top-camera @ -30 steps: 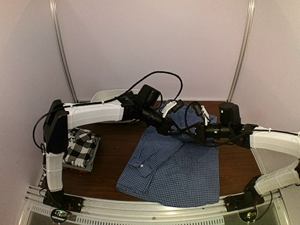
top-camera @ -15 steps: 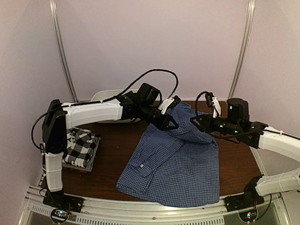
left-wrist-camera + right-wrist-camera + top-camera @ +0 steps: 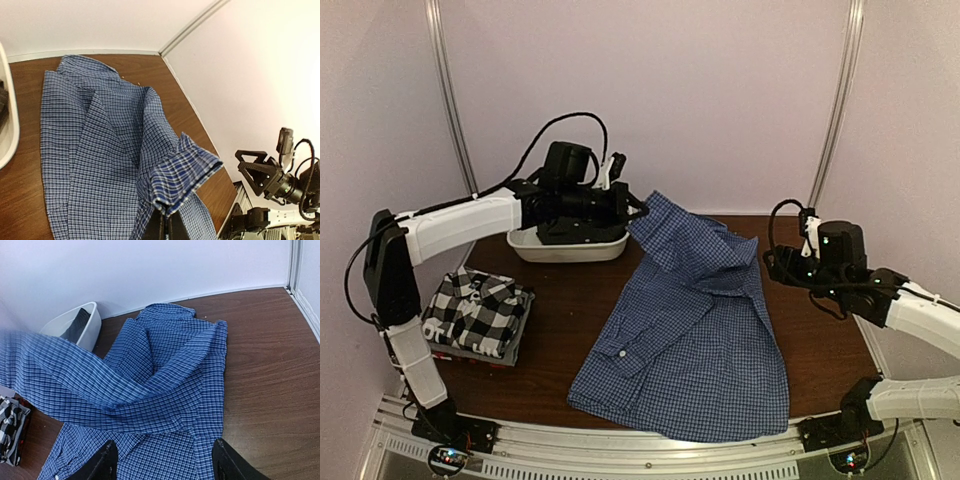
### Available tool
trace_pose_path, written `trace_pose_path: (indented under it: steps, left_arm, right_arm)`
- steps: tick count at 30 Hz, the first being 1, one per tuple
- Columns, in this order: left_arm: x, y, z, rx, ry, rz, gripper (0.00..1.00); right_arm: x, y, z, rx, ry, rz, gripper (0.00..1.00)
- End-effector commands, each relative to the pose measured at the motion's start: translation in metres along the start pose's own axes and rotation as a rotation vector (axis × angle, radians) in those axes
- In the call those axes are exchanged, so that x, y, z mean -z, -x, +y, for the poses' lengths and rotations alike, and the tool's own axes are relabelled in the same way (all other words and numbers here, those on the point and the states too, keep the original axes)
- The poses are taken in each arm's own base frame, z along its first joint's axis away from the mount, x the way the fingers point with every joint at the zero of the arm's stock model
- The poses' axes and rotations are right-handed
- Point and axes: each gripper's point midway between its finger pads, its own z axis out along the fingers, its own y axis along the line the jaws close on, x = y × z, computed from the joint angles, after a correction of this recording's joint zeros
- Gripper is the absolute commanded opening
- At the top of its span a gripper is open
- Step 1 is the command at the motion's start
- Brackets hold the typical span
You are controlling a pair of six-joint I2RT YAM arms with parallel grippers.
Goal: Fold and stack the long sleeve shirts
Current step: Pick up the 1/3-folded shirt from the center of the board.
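Note:
The blue-and-white check shirt (image 3: pixel 700 340) lies spread on the table, collar toward the back. My left gripper (image 3: pixel 632 207) is shut on its sleeve cuff (image 3: pixel 182 175), held in the air to the right of the basin with the sleeve stretched back to the shirt. In the left wrist view the cuff sticks up from the gripper (image 3: pixel 167 222). My right gripper (image 3: pixel 775 262) stands open at the shirt's far right edge, holding nothing. Its fingers (image 3: pixel 102 462) hang in the air, clear of the cloth. A folded black-and-white plaid shirt (image 3: pixel 480 310) tops a small stack at the left.
A white oval basin (image 3: pixel 570 247) with dark cloth inside stands at the back left, under the left arm. Grey and red folded cloth (image 3: pixel 505 357) shows under the plaid shirt. Bare brown table (image 3: pixel 830 350) lies right of the shirt, with walls close behind.
The left gripper shut on the cuff and carried it up and left, toward the basin. The right gripper opened, let go of the shirt and drew back to the right.

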Motion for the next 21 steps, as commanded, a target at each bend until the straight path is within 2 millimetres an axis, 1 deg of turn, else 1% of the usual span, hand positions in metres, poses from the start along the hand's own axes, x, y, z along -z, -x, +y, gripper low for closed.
trace_pose_path:
  steps: [1, 3, 6, 8, 10, 12, 14, 16, 18, 20, 21]
  left_arm:
    - [0.025, 0.022, 0.023, 0.125, 0.047, -0.107, 0.0]
    - [0.034, 0.023, 0.041, 0.158, 0.086, -0.126, 0.0]
    - [0.042, 0.022, 0.061, 0.181, 0.117, -0.137, 0.0]
    - [0.044, 0.022, 0.073, 0.19, 0.132, -0.134, 0.0]
    - [0.045, 0.024, 0.078, 0.184, 0.129, -0.129, 0.0]
    - [0.044, 0.026, 0.078, 0.169, 0.124, -0.125, 0.0]
    - [0.042, 0.032, 0.073, 0.144, 0.108, -0.127, 0.0]
    - [0.038, 0.038, 0.068, 0.119, 0.083, -0.124, 0.0]
    - [0.032, 0.044, 0.063, 0.085, 0.051, -0.124, 0.0]
    - [0.028, 0.056, 0.054, 0.043, 0.015, -0.14, 0.0]
    - [0.026, 0.062, 0.05, 0.021, -0.001, -0.151, 0.0]
  right_arm:
    - [-0.008, -0.013, -0.028, -0.045, -0.111, 0.029, 0.65]
    - [-0.013, -0.019, -0.032, -0.051, -0.125, 0.048, 0.65]
    - [-0.019, -0.028, -0.035, -0.056, -0.134, 0.077, 0.65]
    - [-0.022, -0.033, -0.036, -0.053, -0.135, 0.099, 0.65]
    - [-0.024, -0.041, -0.037, -0.045, -0.136, 0.129, 0.65]
    - [-0.023, -0.051, -0.04, -0.031, -0.139, 0.169, 0.65]
    - [-0.021, -0.067, -0.039, -0.03, -0.119, 0.225, 0.65]
    - [-0.018, -0.086, -0.037, -0.044, -0.089, 0.276, 0.65]
    - [-0.013, -0.11, -0.033, -0.062, -0.056, 0.339, 0.64]
    - [-0.006, -0.13, -0.031, -0.071, -0.046, 0.382, 0.64]
    - [-0.003, -0.137, -0.03, -0.077, -0.039, 0.395, 0.64]
